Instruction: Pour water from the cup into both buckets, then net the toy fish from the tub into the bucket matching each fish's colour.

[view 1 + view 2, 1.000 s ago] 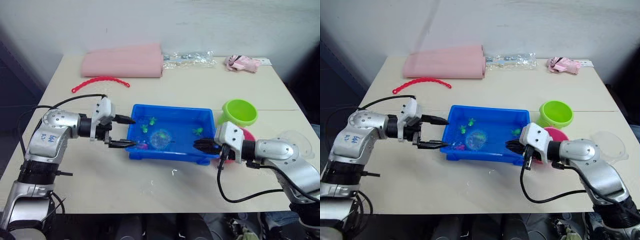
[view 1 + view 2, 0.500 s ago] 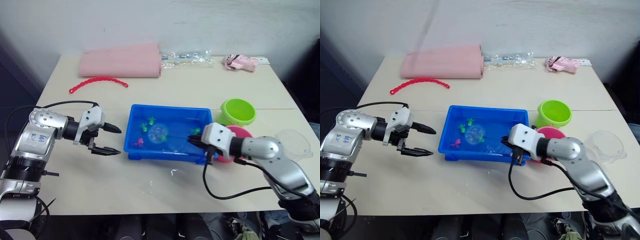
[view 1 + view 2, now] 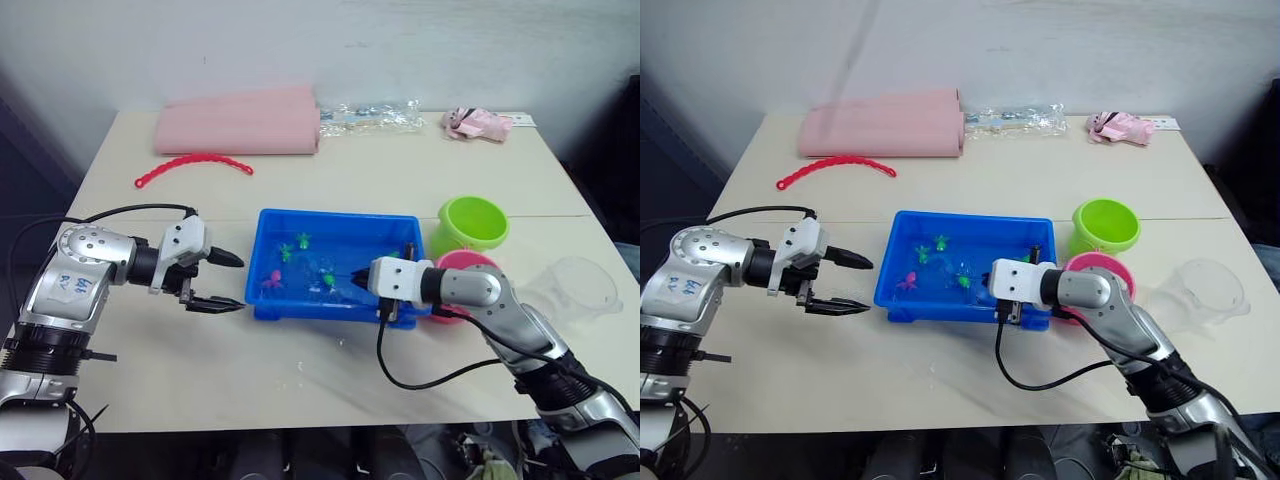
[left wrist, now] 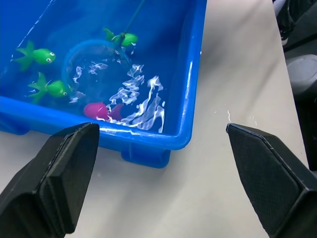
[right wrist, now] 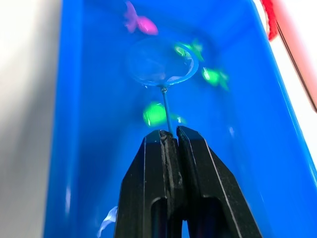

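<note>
Right gripper point(image 5: 171, 136): fingers pinched on the net's thin handle, over the tub point(image 3: 262, 300).
Net point(image 5: 161, 62): hoop low inside the tub, apparently in the water; right wrist view shows a pink fish point(image 5: 141, 22) just beyond it.
Left gripper point(image 3: 232, 282): wide open, holding nothing, beside the tub's left wall.
Left wrist view: three green fish point(image 4: 42, 55), one magenta.
Buckets: green bucket point(image 3: 473, 225) and pink bucket point(image 3: 470, 272) at the tub's right end.
</note>
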You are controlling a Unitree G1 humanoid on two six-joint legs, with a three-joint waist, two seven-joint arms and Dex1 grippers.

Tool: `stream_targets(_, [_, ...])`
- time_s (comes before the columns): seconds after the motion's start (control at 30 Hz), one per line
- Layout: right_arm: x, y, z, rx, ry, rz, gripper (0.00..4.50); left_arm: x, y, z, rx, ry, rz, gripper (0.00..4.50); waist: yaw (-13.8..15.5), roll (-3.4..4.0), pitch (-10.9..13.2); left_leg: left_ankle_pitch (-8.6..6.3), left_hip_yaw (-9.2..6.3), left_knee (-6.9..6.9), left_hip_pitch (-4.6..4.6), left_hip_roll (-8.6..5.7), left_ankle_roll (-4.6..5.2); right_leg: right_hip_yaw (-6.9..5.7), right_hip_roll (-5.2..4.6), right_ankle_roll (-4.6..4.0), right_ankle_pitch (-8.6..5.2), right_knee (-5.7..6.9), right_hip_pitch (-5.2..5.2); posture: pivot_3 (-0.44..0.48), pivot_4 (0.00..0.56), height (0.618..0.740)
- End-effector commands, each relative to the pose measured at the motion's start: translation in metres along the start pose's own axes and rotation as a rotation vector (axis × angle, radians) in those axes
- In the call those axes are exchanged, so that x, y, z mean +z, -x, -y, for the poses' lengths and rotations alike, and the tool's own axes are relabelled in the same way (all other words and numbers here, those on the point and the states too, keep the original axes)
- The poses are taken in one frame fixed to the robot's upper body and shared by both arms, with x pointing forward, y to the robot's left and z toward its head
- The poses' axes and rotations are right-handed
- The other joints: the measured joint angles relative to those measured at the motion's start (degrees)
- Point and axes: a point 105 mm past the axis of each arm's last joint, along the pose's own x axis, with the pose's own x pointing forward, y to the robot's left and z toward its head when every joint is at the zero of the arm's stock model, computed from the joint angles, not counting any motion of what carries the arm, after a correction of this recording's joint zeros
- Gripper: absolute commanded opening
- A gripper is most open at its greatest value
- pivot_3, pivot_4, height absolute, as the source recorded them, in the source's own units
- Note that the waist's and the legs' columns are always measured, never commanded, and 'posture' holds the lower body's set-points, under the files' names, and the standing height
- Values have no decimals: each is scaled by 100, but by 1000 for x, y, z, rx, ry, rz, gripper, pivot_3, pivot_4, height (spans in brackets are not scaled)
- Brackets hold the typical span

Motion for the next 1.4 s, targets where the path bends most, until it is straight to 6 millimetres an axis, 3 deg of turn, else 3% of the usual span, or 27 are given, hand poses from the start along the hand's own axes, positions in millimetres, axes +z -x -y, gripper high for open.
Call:
stream_targets(0.03, [11, -3, 1, 7, 30, 41, 0, 9, 8, -4, 40, -50, 8, 4469, 0, 0, 0, 0, 0, 0, 0, 0, 0, 0, 0, 0, 0, 0, 0, 0, 150, 738])
stream_targets(0.37, [26, 5, -13, 78, -77, 116, 0, 10, 10, -7, 47, -52, 13, 4469, 4, 0, 0, 0, -1, -1, 0, 0, 0, -1, 0, 0, 0, 0, 0, 0, 150, 738])
stream_targets(0.47, [18, 8, -10, 63, -20, 72, 0, 8, 10, -8, 40, -52, 5, 4469, 3, 0, 0, 0, 0, 0, 0, -1, 0, 0, -1, 0, 0, 0, 1, 0, 150, 738])
stream_targets(0.63, [16, 4, -13, 79, -87, 78, 0, 2, 11, -6, 14, -55, -27, 4469, -3, 0, 0, -1, 1, -1, 2, 0, -1, 0, 2, 0, 0, 1, -1, 0, 150, 738])
stream_targets(0.9, [26, 12, -14, 112, -475, 151, 0, 7, 13, -12, 32, -58, 2, 4469, 4, 0, 0, -1, 0, 0, 1, 0, -1, 0, 0, 0, 0, 1, 1, 0, 150, 738])
stream_targets(1.2, [31, 54, 17, -46, -547, 125, 0, 44, 0, -19, 0, 7, 211, 4469, 26, 0, 0, -2, -3, 1, -3, -4, 1, -2, -5, 0, 0, 1, 1, 0, 150, 738])
stream_targets(1.4, [28, 110, 29, -242, -510, 60, 0, 75, -24, -16, -83, 22, 351, 4469, 52, -1, 0, -3, -2, 0, -5, -5, 2, -4, -3, 0, 0, -5, 1, 0, 150, 738])
